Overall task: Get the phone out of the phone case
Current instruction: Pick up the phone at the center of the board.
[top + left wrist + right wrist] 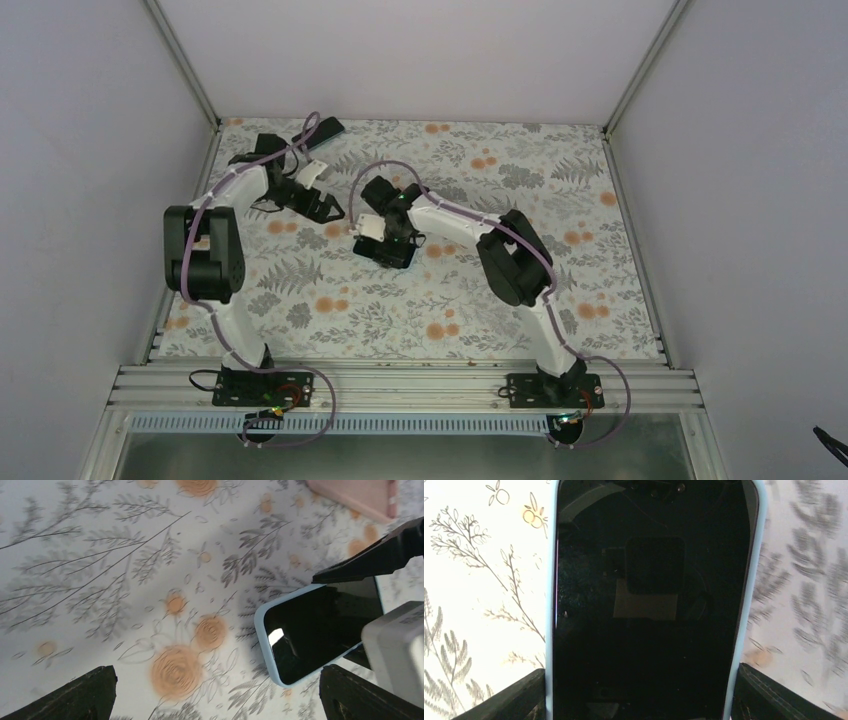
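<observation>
Screen-up on the flowered table (100,630), the stiff, glossy, likely fragile phone (649,605) sits in its seemingly pliable blue phone case (751,580), pinched across the long edges by the right gripper (639,672), left gripper (215,690) spread empty; best peeled at a corner

I find nothing I can read: no words, brand or numbers on the phone (649,605), whose screen is dark, nor on the flowered worktop (600,280).
</observation>
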Motion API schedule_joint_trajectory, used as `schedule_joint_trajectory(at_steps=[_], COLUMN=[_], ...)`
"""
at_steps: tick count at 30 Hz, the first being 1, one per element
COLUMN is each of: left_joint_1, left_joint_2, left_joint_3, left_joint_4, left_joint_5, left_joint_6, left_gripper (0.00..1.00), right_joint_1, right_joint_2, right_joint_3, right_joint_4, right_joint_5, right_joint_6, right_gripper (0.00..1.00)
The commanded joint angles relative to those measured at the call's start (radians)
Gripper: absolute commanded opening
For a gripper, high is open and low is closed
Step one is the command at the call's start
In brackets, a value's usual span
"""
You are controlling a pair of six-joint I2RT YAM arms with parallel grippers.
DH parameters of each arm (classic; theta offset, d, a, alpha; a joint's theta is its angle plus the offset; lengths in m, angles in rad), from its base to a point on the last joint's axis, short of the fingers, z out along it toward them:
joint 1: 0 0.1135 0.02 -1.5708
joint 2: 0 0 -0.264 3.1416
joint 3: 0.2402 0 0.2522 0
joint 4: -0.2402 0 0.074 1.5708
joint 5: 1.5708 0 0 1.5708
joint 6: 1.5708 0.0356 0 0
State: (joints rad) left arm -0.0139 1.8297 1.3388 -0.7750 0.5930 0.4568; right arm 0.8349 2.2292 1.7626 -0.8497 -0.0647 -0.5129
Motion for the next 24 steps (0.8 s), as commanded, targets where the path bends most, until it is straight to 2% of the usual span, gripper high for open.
schedule_joint_trajectory(at_steps=[1,8,12,16,18,24], left_joint_1=[0.003,-0.026,-0.030,-0.042,-0.046,-0.046], left_joint_2=[0.120,0.293,0.398,0.451,0.467,0.510], left_joint_3=[0.115,0.305,0.481,0.560,0.570,0.627], left_joint_4=[-0.140,-0.241,-0.353,-0.435,-0.465,-0.583], left_joint_5=[0.209,0.339,0.441,0.489,0.504,0.559], left_joint_6=[0.014,-0.024,-0.020,0.002,0.022,0.108], left_gripper=[1.00,1.00,1.00,0.99,0.95,0.69], right_joint_1=[-0.020,-0.035,-0.040,-0.055,-0.065,-0.088], right_joint_2=[-0.125,-0.131,-0.094,-0.066,-0.056,-0.011], right_joint_3=[0.059,0.114,0.167,0.209,0.225,0.249], right_joint_4=[-0.034,-0.037,-0.035,-0.009,0.001,0.037], right_joint_5=[0.039,0.049,0.049,0.064,0.059,0.077], right_joint_6=[-0.004,-0.001,-0.004,0.002,0.002,-0.001], right_gripper=[0.30,0.33,0.34,0.34,0.34,0.34])
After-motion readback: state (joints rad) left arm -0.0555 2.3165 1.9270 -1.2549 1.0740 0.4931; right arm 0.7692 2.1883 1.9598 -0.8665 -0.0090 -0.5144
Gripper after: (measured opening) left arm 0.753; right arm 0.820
